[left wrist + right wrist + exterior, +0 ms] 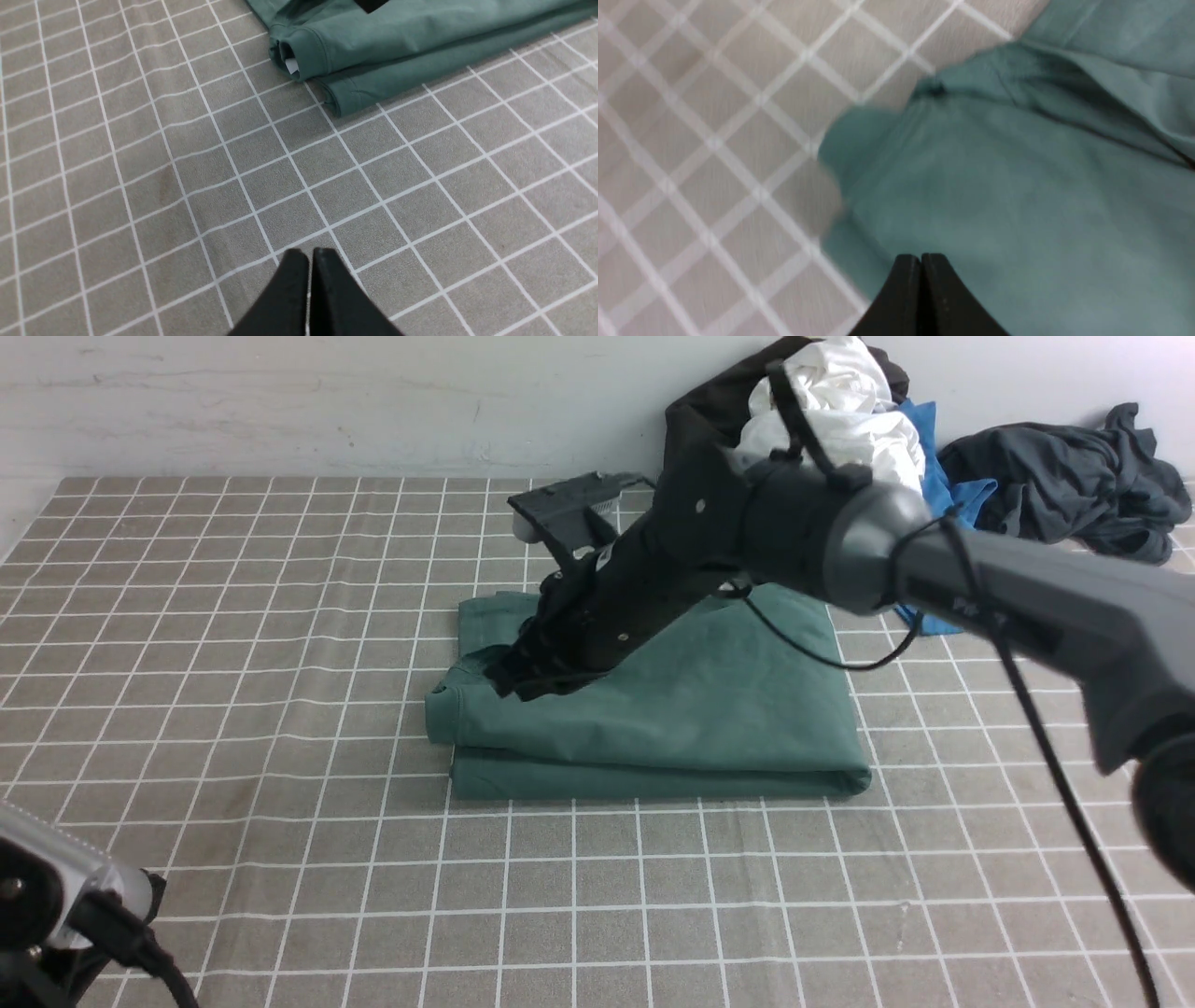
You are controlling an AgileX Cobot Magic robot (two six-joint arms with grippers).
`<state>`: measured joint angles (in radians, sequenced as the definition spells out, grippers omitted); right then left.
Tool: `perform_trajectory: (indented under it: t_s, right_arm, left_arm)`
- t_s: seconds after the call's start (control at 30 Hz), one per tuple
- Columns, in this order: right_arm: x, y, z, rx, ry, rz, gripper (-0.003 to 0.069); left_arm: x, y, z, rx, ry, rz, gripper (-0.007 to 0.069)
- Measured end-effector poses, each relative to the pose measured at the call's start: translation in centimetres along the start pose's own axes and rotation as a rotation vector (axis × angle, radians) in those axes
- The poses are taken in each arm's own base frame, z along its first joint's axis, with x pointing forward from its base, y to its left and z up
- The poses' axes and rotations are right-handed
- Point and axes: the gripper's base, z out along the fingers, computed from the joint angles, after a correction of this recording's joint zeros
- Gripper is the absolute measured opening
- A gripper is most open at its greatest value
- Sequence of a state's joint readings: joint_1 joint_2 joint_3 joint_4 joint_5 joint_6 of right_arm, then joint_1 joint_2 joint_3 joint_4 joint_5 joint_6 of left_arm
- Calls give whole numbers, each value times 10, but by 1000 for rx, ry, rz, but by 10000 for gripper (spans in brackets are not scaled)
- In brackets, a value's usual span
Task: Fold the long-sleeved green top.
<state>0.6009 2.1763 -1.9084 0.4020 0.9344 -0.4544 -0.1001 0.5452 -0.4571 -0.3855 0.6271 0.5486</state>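
The green long-sleeved top (709,719) lies folded into a thick rectangle in the middle of the checked cloth, a folded edge facing me. Its ribbed collar with a white label (291,65) shows at the left end. My right gripper (509,677) reaches across the top from the right and hovers over its left part, shut, with nothing between its fingers; the right wrist view shows its tips (921,257) pressed together above the green fabric (1017,196). My left gripper (310,254) is shut and empty over bare cloth, well short of the top (397,42).
A heap of clothes sits at the back right: a white garment (840,411), a bright blue T-shirt (962,495) and a dark grey garment (1074,476). The grey checked tablecloth (233,663) covers the table up to the white wall.
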Motion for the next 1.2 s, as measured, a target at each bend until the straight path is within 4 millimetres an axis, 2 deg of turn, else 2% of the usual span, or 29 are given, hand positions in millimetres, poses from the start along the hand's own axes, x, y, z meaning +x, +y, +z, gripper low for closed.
perform_trajectory:
  t_s: [0.03, 0.07, 0.1, 0.13, 0.2, 0.23, 0.27, 0.3, 0.33, 0.37, 0.47, 0.57, 0.73, 0.77, 0.8, 0.83, 0.87, 0.9, 0.97, 1.0, 1.07, 1.1, 1.2]
  right_arm:
    - [1, 0, -29, 36, 70, -79, -12]
    - [2, 0, -45, 58, 106, -108, -13]
    - [1, 0, -53, 66, 107, -115, -13]
    - [3, -4, -88, 122, 150, -120, -13]
    - [2, -8, -121, 179, 124, -73, -13]
    - [1, -10, -145, 213, 87, -25, -13]
    - [1, -12, -149, 222, 82, -14, -13]
    - [4, -12, -186, 266, 19, 55, -14]
    - [5, -13, -186, 266, 22, 59, -14]
    - [12, -12, -217, 294, -23, 99, -14]
    - [32, -3, -253, 311, -61, 141, -14]
    - [55, 15, -279, 301, -119, 157, -14]
    - [87, 40, -291, 279, -312, 122, -14]
    - [104, 47, -288, 278, -375, 92, -14]
    - [106, 49, -292, 290, -404, 73, -14]
    - [128, 55, -285, 301, -461, 38, -14]
    - [140, 58, -281, 324, -502, 9, -14]
    - [146, 60, -282, 340, -523, -15, -14]
    - [176, 59, -267, 428, -626, -25, -14]
    - [178, 59, -269, 451, -653, -33, -14]
    - [201, 54, -263, 553, -763, 30, -14]
    - [204, 55, -262, 554, -757, 26, -14]
    - [223, 47, -269, 723, -910, 119, -14]
  left_arm:
    - [0, -1, -3, -2, -11, 22, -7]
    - [0, -1, -3, -2, -14, 25, -7]
    - [0, -1, -3, -3, -15, 27, -7]
    - [0, -1, -4, -3, -19, 33, -7]
    - [0, -1, -4, -2, -18, 32, -7]
    - [0, -1, -4, 0, -16, 32, -7]
    - [0, -1, -4, 0, -16, 32, -7]
    - [1, -2, -4, 3, -11, 31, -7]
    - [1, -2, -4, 4, -10, 31, -7]
    - [2, -2, -4, 10, 0, 31, -7]
    - [2, -2, -4, 11, 0, 31, -7]
    - [2, -2, -4, 12, 1, 30, -7]
    - [2, -3, -4, 12, 1, 30, -7]
    - [2, -3, -4, 12, 1, 30, -7]
    - [2, -3, -4, 12, 1, 30, -7]
    - [2, -3, -4, 12, 1, 30, -7]
    - [2, -3, -4, 12, 1, 30, -7]
    - [2, -3, -4, 12, 1, 30, -7]
    - [2, -3, -4, 12, 1, 30, -7]
    - [2, -3, -4, 12, 1, 30, -7]
    - [2, -3, -4, 12, 1, 30, -7]
    - [2, -3, -4, 12, 1, 30, -7]
    - [2, -3, -4, 12, 1, 30, -7]
